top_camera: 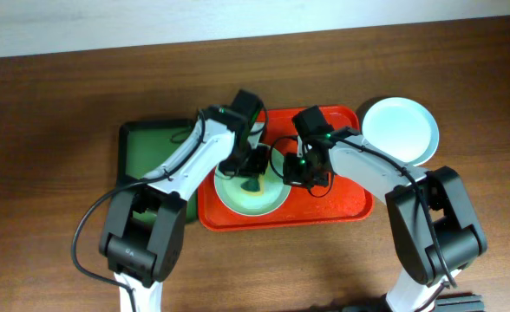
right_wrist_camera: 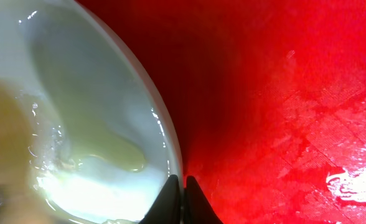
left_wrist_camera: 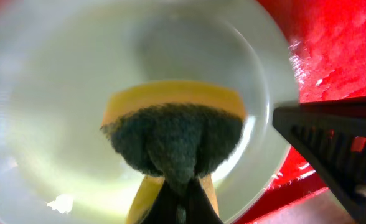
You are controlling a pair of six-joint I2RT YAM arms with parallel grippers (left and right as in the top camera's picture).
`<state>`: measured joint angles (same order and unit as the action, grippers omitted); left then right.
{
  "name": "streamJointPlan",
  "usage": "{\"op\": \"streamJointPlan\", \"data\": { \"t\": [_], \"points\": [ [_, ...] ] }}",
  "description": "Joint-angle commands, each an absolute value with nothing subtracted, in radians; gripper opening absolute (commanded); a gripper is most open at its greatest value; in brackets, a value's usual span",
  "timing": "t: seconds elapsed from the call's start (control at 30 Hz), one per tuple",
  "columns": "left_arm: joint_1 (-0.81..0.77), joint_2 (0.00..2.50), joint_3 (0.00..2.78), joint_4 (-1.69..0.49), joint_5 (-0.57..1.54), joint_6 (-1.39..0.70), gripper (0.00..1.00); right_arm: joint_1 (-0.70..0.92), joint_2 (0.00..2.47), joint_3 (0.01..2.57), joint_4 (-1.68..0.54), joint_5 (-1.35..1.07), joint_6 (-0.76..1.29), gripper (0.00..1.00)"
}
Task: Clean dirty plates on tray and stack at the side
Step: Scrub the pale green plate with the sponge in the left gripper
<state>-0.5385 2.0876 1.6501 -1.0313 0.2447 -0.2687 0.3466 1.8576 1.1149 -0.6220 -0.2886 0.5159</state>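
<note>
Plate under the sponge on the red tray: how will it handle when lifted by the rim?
Likely slippery: the plate shows a glossy wet film and a yellowish puddle, and the right gripper pinches only its thin rim. Probably rigid: its outline looks cleanly round under the sponge. It may skate on the tray, which looks wet too.

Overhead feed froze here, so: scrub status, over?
Left gripper shut on yellow-and-green sponge, against round pale shallow plate on red plastic tray. Right gripper shut on that plate's rim. Second pale plate sits off-tray, right. Nothing blocking.
</note>
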Motion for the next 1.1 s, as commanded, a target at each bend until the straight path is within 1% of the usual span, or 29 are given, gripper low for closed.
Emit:
{"op": "streamJointPlan", "data": {
  "t": [0.0,0.13,0.37,0.43,0.53,0.57,0.63,0.73,0.87,0.97,1.0,1.07],
  "points": [
    [-0.548,2.083,1.807,-1.093,0.116,-0.242,0.00,0.353,1.854,1.111,-0.620,-0.276,0.514,0.04],
    [-0.550,2.086,1.750,-1.077,0.084,-0.242,0.00,0.353,1.854,1.111,-0.620,-0.276,0.514,0.04],
    [-0.562,2.201,1.618,-0.955,0.079,-0.258,0.00,0.353,1.854,1.111,-0.620,-0.276,0.514,0.04],
    [-0.577,2.226,1.618,-0.962,0.125,-0.257,0.00,0.353,1.854,1.111,-0.620,-0.276,0.514,0.04],
    [-0.594,2.214,1.630,-0.980,0.295,-0.226,0.00,0.353,1.854,1.111,-0.619,-0.276,0.514,0.04],
    [-0.593,2.195,1.640,-0.989,0.295,-0.226,0.00,0.353,1.854,1.111,-0.619,-0.276,0.514,0.04],
    [-0.581,2.139,1.646,-0.989,0.237,-0.234,0.00,0.353,1.854,1.111,-0.620,-0.276,0.513,0.04],
    [-0.555,2.066,1.646,-1.005,0.034,-0.293,0.00,0.353,1.854,1.111,-0.620,-0.276,0.513,0.04],
    [-0.553,2.067,1.586,-1.002,-0.167,-0.355,0.00,0.353,1.854,1.111,-0.620,-0.276,0.513,0.04],
    [-0.556,2.068,1.499,-0.903,-0.160,-0.356,0.00,0.353,1.854,1.111,-0.620,-0.276,0.514,0.04],
    [-0.556,2.068,1.445,-0.844,-0.123,-0.355,0.00,0.353,1.854,1.111,-0.620,-0.276,0.514,0.04],
    [-0.555,2.068,1.399,-0.796,-0.063,-0.355,0.00,0.353,1.854,1.111,-0.619,-0.276,0.514,0.04]
  ]
}}
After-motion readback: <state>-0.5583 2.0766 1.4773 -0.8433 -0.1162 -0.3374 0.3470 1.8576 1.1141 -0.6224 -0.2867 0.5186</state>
